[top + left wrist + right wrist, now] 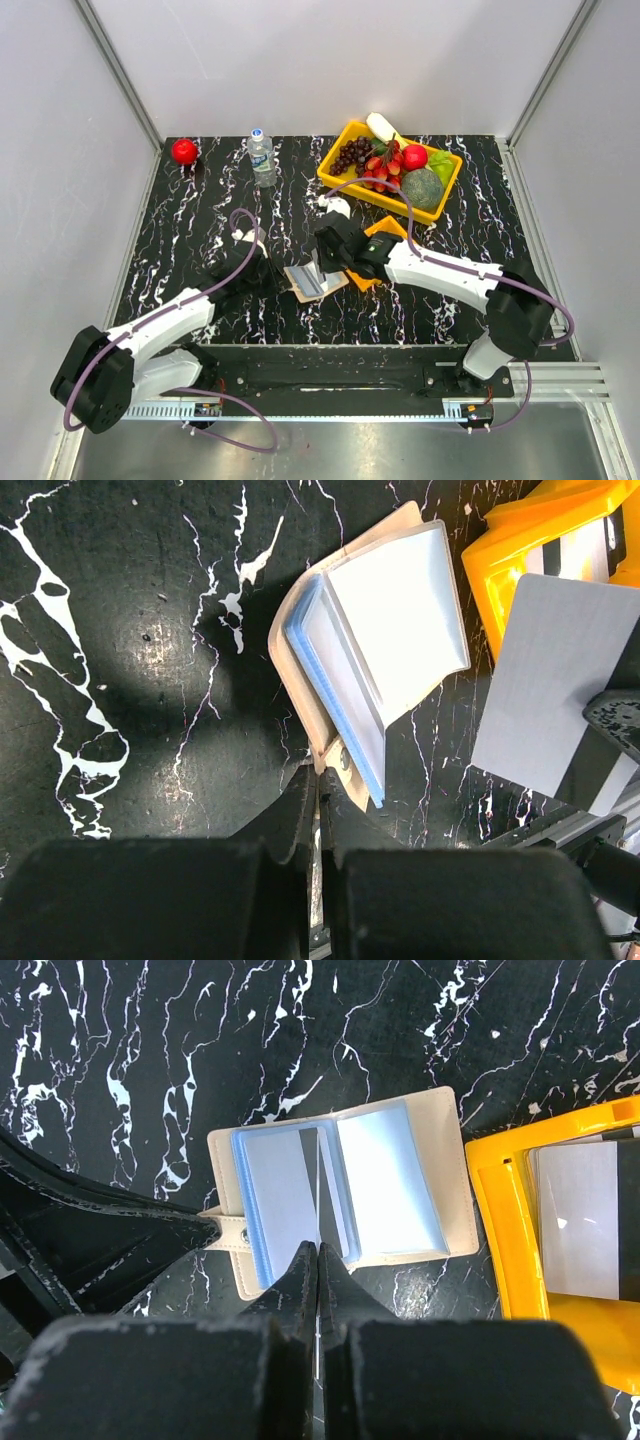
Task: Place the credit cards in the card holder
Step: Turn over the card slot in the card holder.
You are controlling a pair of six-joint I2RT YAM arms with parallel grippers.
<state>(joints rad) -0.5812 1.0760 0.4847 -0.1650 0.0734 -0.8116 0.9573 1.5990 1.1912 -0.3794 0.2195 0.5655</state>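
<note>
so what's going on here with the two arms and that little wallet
The left gripper is shut on the strap edge of the open card holder, steadying it on the table. The right gripper pinches a grey card on edge over the holder's sleeves; whether it is in one yet is unclear. A second card lies in the small orange tray beside it.

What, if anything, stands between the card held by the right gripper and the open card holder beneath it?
Nothing visible does. The right gripper holds the card edge-down over the open card holder. The left gripper pinches only the holder's side tab, clear of the path.
</note>
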